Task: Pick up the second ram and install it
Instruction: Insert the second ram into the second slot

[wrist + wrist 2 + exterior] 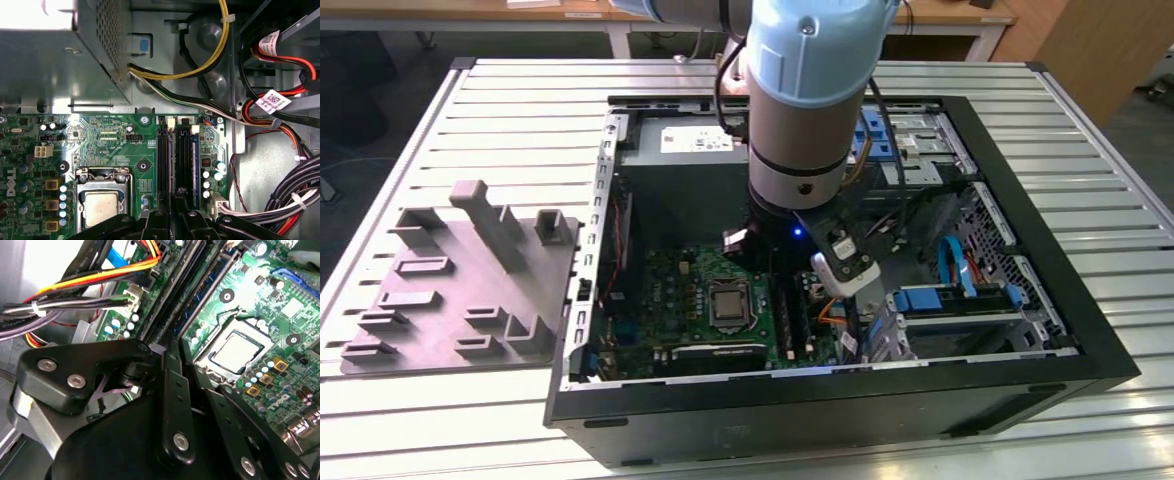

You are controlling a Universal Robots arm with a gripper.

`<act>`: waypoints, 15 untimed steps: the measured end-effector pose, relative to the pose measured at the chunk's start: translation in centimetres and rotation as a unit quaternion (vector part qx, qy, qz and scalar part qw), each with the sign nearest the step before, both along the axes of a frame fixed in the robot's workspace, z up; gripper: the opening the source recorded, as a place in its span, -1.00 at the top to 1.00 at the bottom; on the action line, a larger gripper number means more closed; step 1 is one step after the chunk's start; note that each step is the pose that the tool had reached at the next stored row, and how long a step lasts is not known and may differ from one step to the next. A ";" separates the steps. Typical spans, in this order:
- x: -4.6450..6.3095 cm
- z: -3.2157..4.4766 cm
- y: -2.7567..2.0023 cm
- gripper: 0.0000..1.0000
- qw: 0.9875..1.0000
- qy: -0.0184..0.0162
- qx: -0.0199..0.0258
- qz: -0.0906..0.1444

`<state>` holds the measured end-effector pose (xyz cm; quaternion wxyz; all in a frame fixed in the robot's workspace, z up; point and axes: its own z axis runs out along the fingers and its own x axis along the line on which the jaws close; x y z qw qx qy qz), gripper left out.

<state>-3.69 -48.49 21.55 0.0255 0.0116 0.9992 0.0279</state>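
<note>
tool (pixel 172 212): lowered inside the computer case (pixel 1067 300), above the black memory slots (pixel 175 160); grip state cannot be told.
second ram (pixel 195 165): standing in a slot, right of the processor (pixel 101 207).

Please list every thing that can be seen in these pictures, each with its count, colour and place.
Table: one, silver, slatted, under everything.
Case: one, black, open, on the table.
Tray: one, grey, on the table, at the exterior view's left of the case.
Motherboard: one, green, inside the case.
Processor: one, silver, in its socket.
Slots: black, beside the processor; count unclear.
Ram: two seen, blue, standing in the slots.
Power supply: one, grey, in a case corner.
Cables: many; black, red, yellow, white.
Arm: one, light blue and grey, reaching into the case.
Hand: one, black, over the slots.
</note>
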 end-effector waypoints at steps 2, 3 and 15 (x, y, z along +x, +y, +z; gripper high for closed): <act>0.0 0.01 -0.01 0.62 1.000 0.000 0.000 0.000; 0.0 0.04 0.00 0.62 1.000 0.000 0.000 0.000; 0.0 1.80 0.00 0.62 1.000 0.000 0.000 0.000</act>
